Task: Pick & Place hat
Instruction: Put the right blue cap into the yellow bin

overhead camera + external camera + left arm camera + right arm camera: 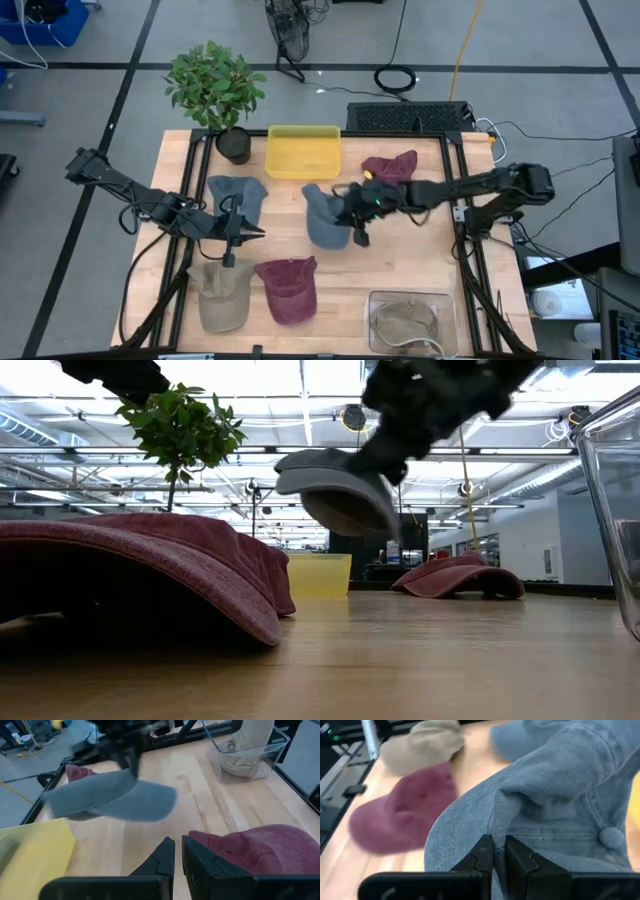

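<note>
Blue-grey denim hat [322, 216], soft and creased, hangs in the closed jaws of the right gripper [358, 232] above the middle of the wooden surface [410, 260] in the high view. Low view: its curved brim [335, 495] floats clear of the planks. Left wrist view: the left gripper [178, 850] has its jaws closed on nothing, beside a maroon hat [260, 852].

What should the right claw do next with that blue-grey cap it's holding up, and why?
Probably carry it toward a container and only then let go. The right claw is shut on the blue-grey cap, which the low view shows lifted clear of the table. The yellow bin looks empty and close; the clear tub already holds a tan hat. The left claw waits, shut.
</note>
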